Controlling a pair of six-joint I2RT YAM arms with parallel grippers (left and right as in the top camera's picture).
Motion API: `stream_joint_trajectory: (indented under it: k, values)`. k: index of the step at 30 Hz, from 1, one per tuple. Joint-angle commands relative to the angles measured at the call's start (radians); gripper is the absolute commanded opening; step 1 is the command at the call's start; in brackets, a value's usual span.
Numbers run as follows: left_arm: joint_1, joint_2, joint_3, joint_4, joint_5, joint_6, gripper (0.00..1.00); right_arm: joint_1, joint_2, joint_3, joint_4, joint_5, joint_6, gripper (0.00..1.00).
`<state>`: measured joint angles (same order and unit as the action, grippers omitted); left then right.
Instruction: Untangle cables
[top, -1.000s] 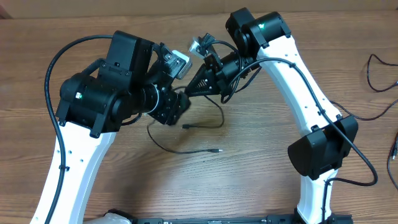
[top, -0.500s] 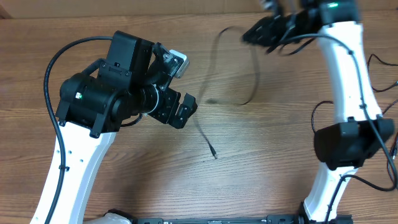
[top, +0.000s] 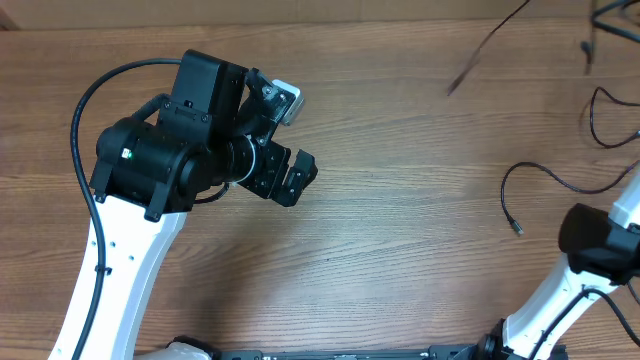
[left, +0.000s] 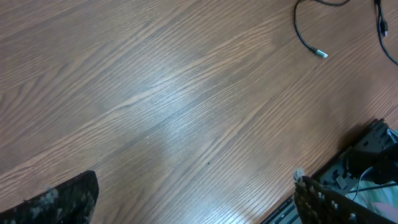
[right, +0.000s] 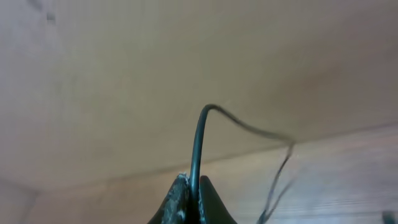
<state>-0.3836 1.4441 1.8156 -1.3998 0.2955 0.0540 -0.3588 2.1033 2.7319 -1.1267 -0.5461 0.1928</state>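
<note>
Black thin cable (left: 306, 42), silver-tipped, on table (top: 400, 250) far right of L pincer (top: 292, 180) (wide open, empty); R pincer (right: 193, 194) clamps 2nd cable (right: 198, 143).

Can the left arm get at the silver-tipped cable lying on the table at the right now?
Probably yes: only bare table lies between the open left gripper and the silver-tipped cable. Whether the arm stretches that far is unsure.

Left gripper (top: 292, 178), jaws apart, hangs above the bare desk (top: 400, 260) left of centre. Near the right edge lies a thin black cable (top: 570, 187) with a plug end. A blurred cable (top: 480, 55) streaks toward the far right corner.
</note>
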Motion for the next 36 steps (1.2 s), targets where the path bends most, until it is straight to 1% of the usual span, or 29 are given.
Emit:
stream_joint_trajectory:
  k: [1,3,7,9,11,17,22,29,32,36]
  values:
    - [0.004,-0.006,0.021,0.000,0.000,-0.013,1.00,-0.012,-0.008,0.025,0.032,0.035,0.016,0.04]
    - [0.004,-0.006,0.021,0.001,0.000,-0.013,1.00,-0.012,-0.008,0.024,0.047,0.089,0.016,0.04]
    - [0.004,-0.006,0.021,0.000,0.000,-0.013,1.00,-0.012,-0.008,0.023,0.058,0.258,0.007,0.04]
    - [0.004,-0.006,0.021,0.000,0.000,-0.013,1.00,-0.012,-0.008,0.012,0.054,0.300,-0.027,0.04]
    - [0.004,-0.006,0.021,0.000,0.000,-0.013,1.00,-0.012,-0.008,-0.020,0.046,0.346,-0.071,0.04]
    - [0.004,-0.006,0.021,0.000,0.000,-0.013,1.00,-0.014,-0.008,-0.127,0.072,0.528,-0.071,0.04]
    - [0.004,-0.006,0.021,0.000,0.000,-0.013,1.00,-0.016,-0.003,-0.238,0.177,0.584,-0.070,0.04]
    - [0.004,-0.006,0.021,0.000,0.000,-0.013,0.99,-0.019,0.001,-0.423,0.418,0.818,-0.063,0.04]
    - [0.004,-0.006,0.021,0.000,0.000,-0.013,1.00,-0.029,0.001,-0.482,0.487,0.881,-0.063,0.04]
    - [0.004,-0.006,0.021,0.000,0.000,-0.013,1.00,-0.047,0.003,-0.529,0.518,0.893,-0.049,0.04]
